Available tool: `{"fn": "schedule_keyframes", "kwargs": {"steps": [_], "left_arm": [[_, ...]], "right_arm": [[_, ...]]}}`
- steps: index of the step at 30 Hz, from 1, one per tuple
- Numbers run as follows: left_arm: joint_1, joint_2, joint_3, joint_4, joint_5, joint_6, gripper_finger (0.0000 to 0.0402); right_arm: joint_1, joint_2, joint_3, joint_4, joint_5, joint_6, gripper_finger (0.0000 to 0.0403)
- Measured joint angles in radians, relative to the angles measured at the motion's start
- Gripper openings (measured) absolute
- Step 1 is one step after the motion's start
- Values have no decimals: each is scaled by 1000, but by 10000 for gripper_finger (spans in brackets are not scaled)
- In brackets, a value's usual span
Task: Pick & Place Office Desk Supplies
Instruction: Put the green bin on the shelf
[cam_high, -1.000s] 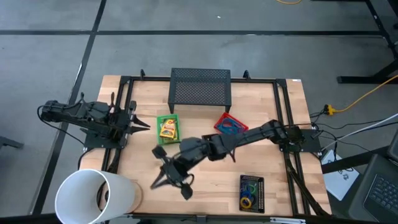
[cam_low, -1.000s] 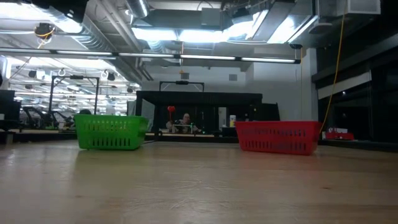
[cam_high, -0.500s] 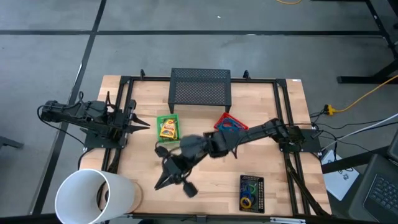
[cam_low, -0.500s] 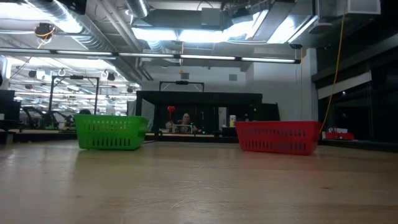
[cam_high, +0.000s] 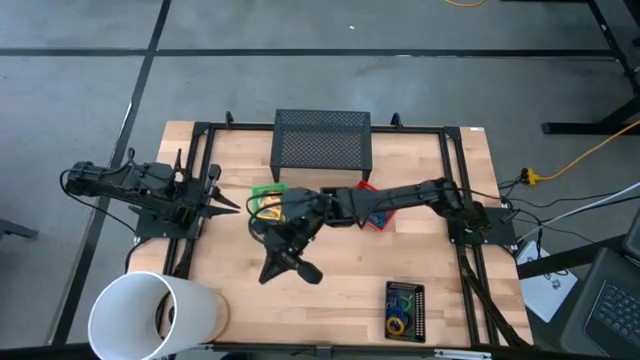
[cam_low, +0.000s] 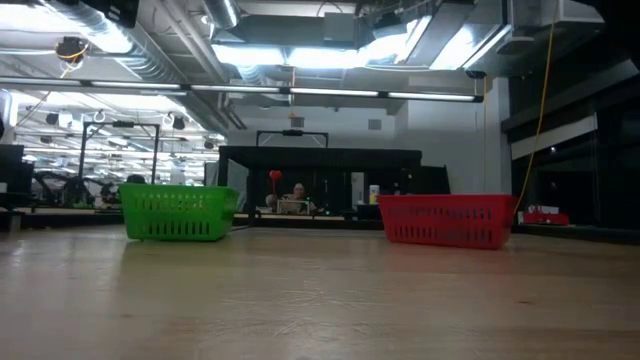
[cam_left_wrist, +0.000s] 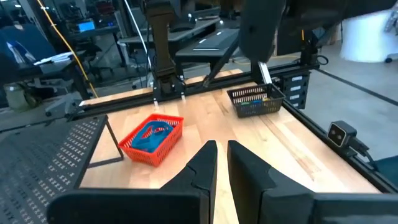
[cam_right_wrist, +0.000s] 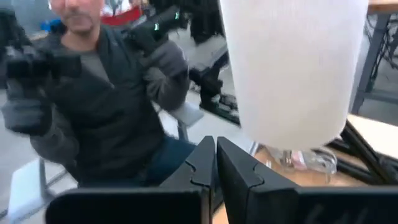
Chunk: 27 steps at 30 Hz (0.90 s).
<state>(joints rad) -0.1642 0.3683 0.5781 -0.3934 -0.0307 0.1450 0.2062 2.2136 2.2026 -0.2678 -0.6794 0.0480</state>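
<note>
- Dark and bare, my right gripper (cam_high: 283, 268) hangs over open wood near the front middle of the table (cam_high: 340, 290), fingers pressed together with nothing between them.
- A second ago that gripper was lower toward the front edge; since then my right arm has swung back toward the green tray (cam_high: 268, 203), and now its wrist hides much of that tray from above.
- My right wrist view looks out past the white cylinder (cam_right_wrist: 292, 68) to a seated person (cam_right_wrist: 93, 93) beyond the table.
- My left gripper (cam_high: 228, 206) waits at the left edge, fingers nearly together and empty, unchanged over the last second.
- Supplies lie sorted: the crayon box (cam_high: 266, 207) peeks out of the green tray, the blue cord (cam_left_wrist: 152, 133) sits in the red tray (cam_left_wrist: 151, 138), and the rubber bands (cam_high: 402, 303) fill the black tray (cam_high: 404, 306) at the front right.
- I see no loose item on the wood, so I judge the arm is pulling away empty after a placement, or heading for another pick; I cannot tell which.
- The large mesh rack (cam_high: 322, 139) at the back stands untouched.
</note>
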Motion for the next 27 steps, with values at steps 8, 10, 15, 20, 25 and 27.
{"fn": "schedule_keyframes", "kwargs": {"steps": [8,10,15,20,25,27], "left_arm": [[0,0,0,1,-3,-3,35],[0,0,0,1,-3,-8,35],[0,0,0,0,-2,-10,35],[0,0,0,3,-5,20,35],[0,6,0,8,-25,28,35],[0,11,0,8,-44,27,35]], "right_arm": [[-34,-63,-245,200,233,83,19],[-59,-152,-356,284,186,79,19],[-77,-454,-804,550,300,66,19],[-14,-757,-1265,778,599,83,19],[46,-1049,-1590,800,783,98,19],[50,-1160,-1672,813,792,94,19]]}}
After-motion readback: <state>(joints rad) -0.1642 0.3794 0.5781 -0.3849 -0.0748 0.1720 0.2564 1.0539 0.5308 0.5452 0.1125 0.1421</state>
